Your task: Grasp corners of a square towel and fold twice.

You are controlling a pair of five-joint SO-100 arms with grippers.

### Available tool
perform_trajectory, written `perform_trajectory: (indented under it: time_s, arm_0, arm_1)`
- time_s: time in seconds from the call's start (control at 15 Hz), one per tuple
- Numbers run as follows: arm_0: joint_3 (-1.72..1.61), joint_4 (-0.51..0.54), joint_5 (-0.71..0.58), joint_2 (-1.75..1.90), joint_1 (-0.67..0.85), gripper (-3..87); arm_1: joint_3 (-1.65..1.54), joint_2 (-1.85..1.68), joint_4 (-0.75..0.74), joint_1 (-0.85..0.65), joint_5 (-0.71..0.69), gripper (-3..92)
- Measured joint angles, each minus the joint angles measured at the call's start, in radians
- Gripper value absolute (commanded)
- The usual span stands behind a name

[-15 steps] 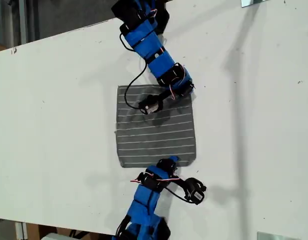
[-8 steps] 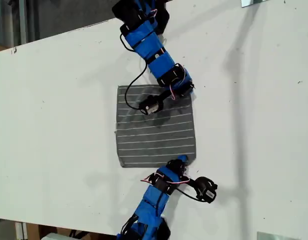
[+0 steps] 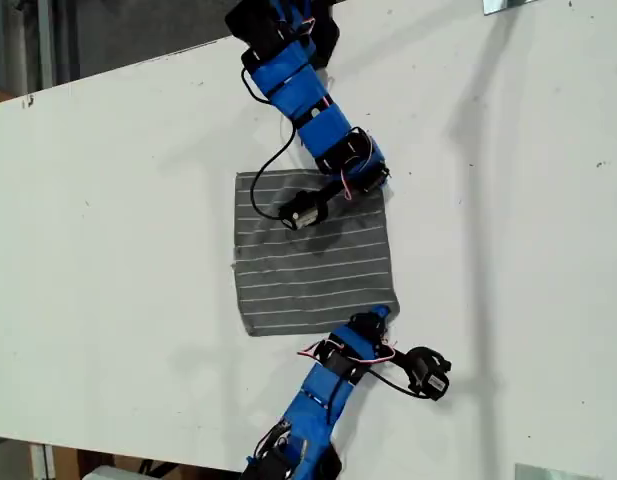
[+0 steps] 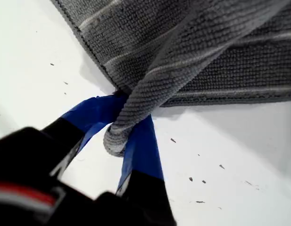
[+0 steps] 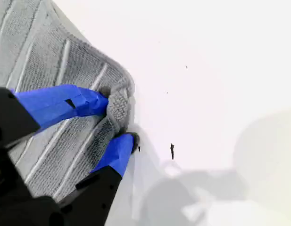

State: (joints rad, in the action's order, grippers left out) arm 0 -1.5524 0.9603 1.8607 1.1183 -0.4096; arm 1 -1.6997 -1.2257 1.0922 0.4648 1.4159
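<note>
Between each gripper's 2 blue fingers [image 4: 140,150], 1 towel [image 3: 313,262] corner [image 5: 118,106].

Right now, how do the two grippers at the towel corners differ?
My first gripper has a towel corner bunched into a roll standing up between its jaws, lifted off the white table. My second gripper pinches its corner as a small low pucker, the cloth around it lying flat. The first is still closing and the second is shut, on corners of the same towel.
</note>
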Motion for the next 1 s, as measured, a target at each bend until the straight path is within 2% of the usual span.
perform_trajectory:
  time_s: [0.27, 0.47, 0.67, 1.0]
  arm_0:
    - [0.095, 0.009, -0.04, -0.055, -0.005, -0.1]
    - [0.178, 0.103, -0.084, -0.058, -0.005, -0.1]
    - [0.334, 0.264, -0.16, -0.04, -0.011, -0.1]
    - [0.454, 0.314, -0.353, 0.072, 0.035, -0.1]
  arm_1:
    - [0.037, 0.005, 0.035, 0.006, 0.0, -0.1]
    - [0.135, 0.014, 0.173, 0.031, 0.0, -0.1]
    - [0.238, -0.012, 0.307, 0.048, 0.005, -0.1]
    - [0.239, -0.173, 0.376, 0.018, -0.003, -0.1]
